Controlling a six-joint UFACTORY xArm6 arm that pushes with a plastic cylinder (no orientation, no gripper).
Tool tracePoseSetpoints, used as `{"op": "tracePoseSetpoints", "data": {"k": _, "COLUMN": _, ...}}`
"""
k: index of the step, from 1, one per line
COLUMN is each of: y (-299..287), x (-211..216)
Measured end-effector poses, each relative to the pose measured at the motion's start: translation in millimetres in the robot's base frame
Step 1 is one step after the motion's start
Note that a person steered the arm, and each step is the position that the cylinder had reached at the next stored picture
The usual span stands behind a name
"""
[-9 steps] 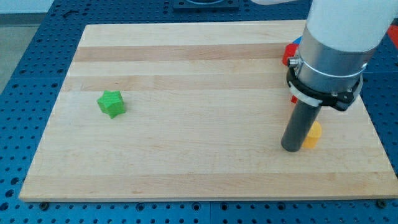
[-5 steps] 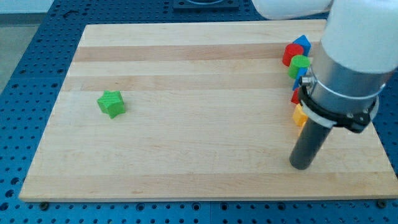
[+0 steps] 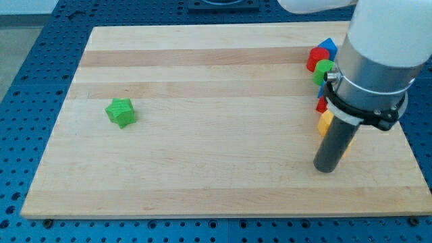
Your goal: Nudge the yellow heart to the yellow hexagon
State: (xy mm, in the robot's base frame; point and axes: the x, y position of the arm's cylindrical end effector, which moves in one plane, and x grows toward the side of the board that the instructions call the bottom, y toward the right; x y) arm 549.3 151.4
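Resting on the board (image 3: 202, 81), my tip (image 3: 325, 167) sits just below a yellow block (image 3: 325, 121).

No readable text in the view.

The wooden board (image 3: 202, 135), the green star block (image 3: 121, 112), the coloured blocks at about 2 o'clock and the arm's white and grey body carry no letters, numbers, labels or brand marks that can be read; the blue perforated table (image 3: 27, 81) around the board has none either.
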Motion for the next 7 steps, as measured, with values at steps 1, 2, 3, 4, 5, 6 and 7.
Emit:
{"op": "tracePoseSetpoints", "data": {"k": 1, "y": 0, "x": -10}}
{"op": "tracePoseSetpoints", "data": {"k": 2, "y": 0, "x": -9}}
{"op": "tracePoseSetpoints", "data": {"k": 3, "y": 9, "x": 5}}
{"op": "tracePoseSetpoints", "data": {"k": 4, "y": 22, "x": 19}}
{"op": "tracePoseSetpoints", "data": {"k": 5, "y": 27, "x": 21}}
{"op": "tracePoseSetpoints", "data": {"k": 6, "y": 27, "x": 11}}
{"op": "tracePoseSetpoints", "data": {"k": 7, "y": 32, "x": 1}}
